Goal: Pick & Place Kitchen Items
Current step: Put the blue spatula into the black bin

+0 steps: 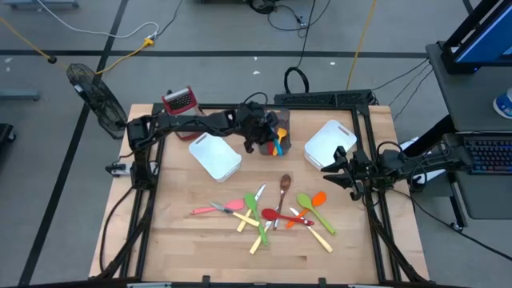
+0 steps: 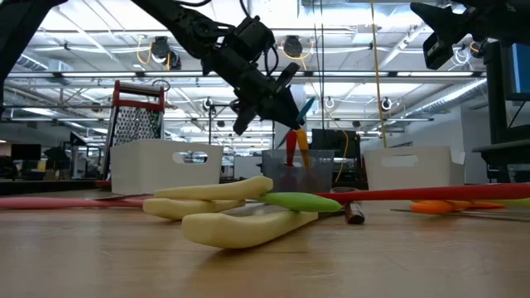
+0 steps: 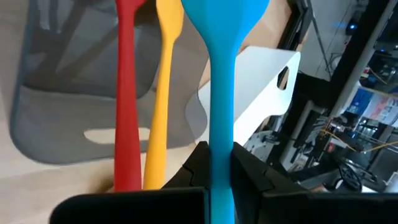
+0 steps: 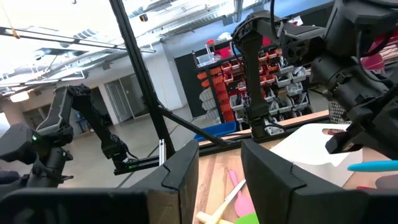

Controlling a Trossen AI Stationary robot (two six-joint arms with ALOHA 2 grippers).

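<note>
Your left gripper [image 3: 221,180], jaws clamped on the long blue plastic spatula [image 3: 219,93] over the grey bin [image 3: 68,106], could snag its red and yellow neighbours; right jaws hang part-open, empty.

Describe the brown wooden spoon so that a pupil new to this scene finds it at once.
Start at the heap of coloured utensils on the front half of the wooden table. At the heap's far edge lies the brown wooden spoon, bowl towards the bins. It alone is brown wood; the others are bright plastic or cream.

Matt wood table [image 1: 192,240], smooth plastic blue spatula [image 3: 221,93], perforated metal grater [image 2: 137,124]
</note>
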